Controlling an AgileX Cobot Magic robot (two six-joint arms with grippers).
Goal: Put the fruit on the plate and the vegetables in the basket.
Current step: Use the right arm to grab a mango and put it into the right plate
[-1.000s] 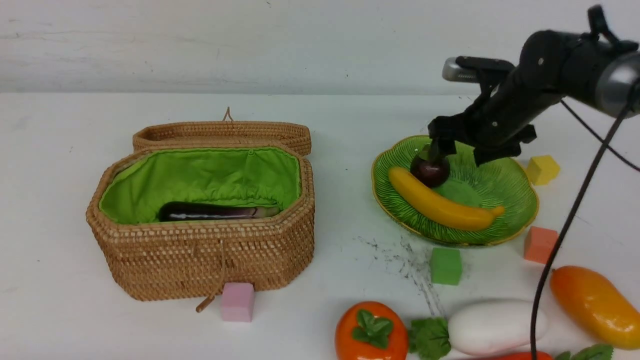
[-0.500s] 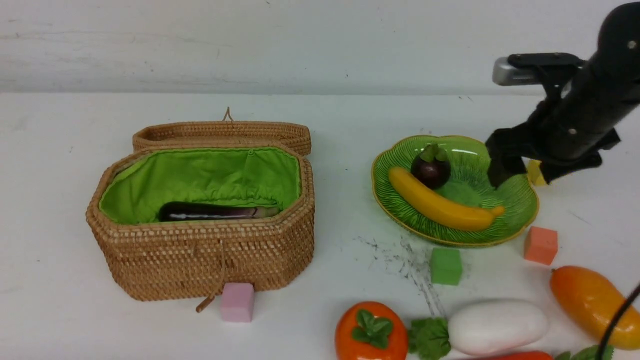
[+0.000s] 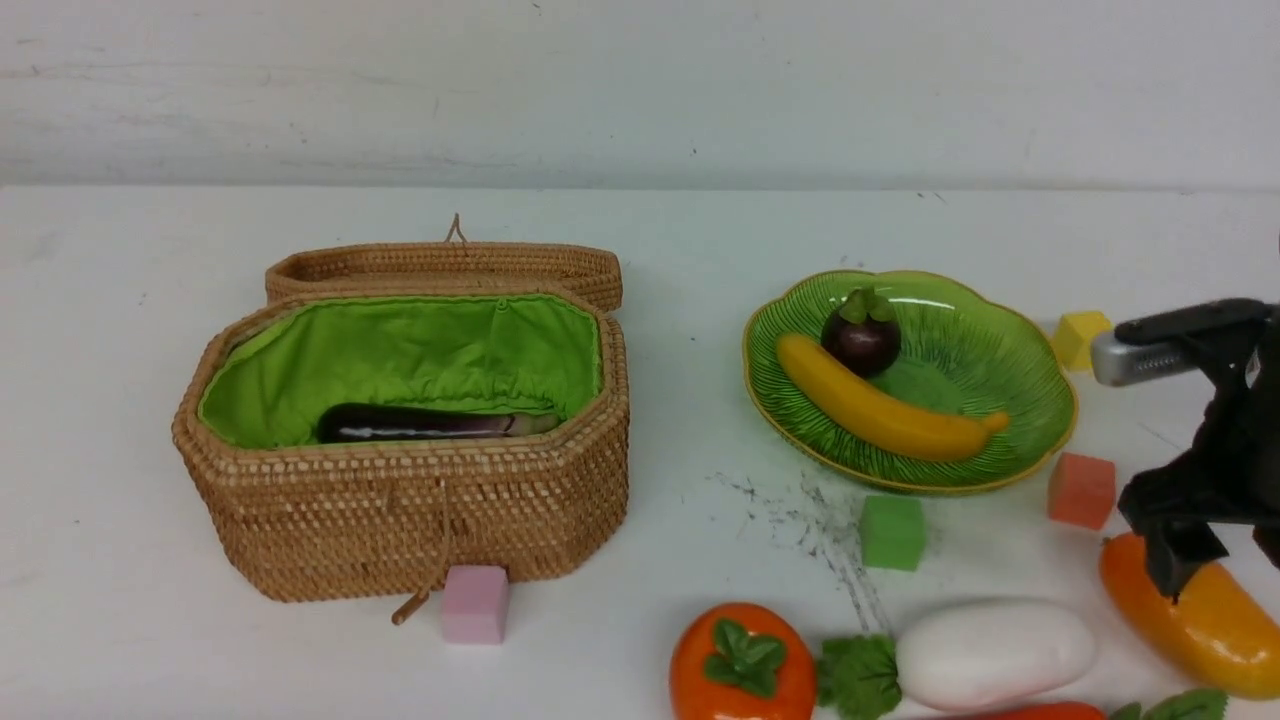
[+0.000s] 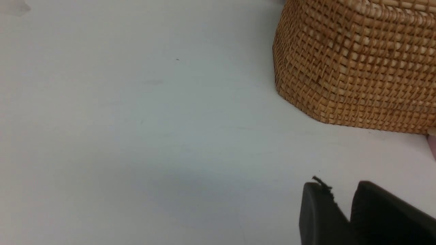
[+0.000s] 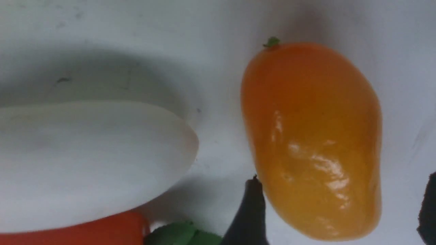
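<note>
Two fruit placed: banana [image 3: 880, 405] and mangosteen [image 3: 862, 340] lie touching on the plate [image 3: 1000, 340], toward the table's far right.
One vegetable placed: eggplant [image 3: 420, 422] in the open basket [image 3: 400, 520], on the table's left half.
Fruit outstanding: mango [image 3: 1200, 630] toward the near right corner; persimmon [image 3: 742, 660] by the near edge.
Vegetables outstanding: radish [image 3: 990, 655] between persimmon and mango, its leaves beside the persimmon; red vegetable [image 3: 1040, 712] at the near edge, mostly cut off.
Right pincer [image 3: 1220, 570]: jaws wide apart, gripping nothing, poised over the mango.
Left pincer [image 4: 340, 200]: over bare table near a corner of the basket, nothing between the tips. They sit close, but whether they meet cannot be told.
Key relation: mango lies straight below the right pincer, one finger by each long flank. Its long axis runs far-left to near-right, and the jaws span its short width.
Nearer arm: right, by far.
Step judged: lowering onto the mango for a grasp.
Next move calls for: a straight descent, closing across the fruit's middle, then a carry to the plate's bare right side.
Risk: the glossy rounded skin may slip out, and the radish lies near one finger.
</note>
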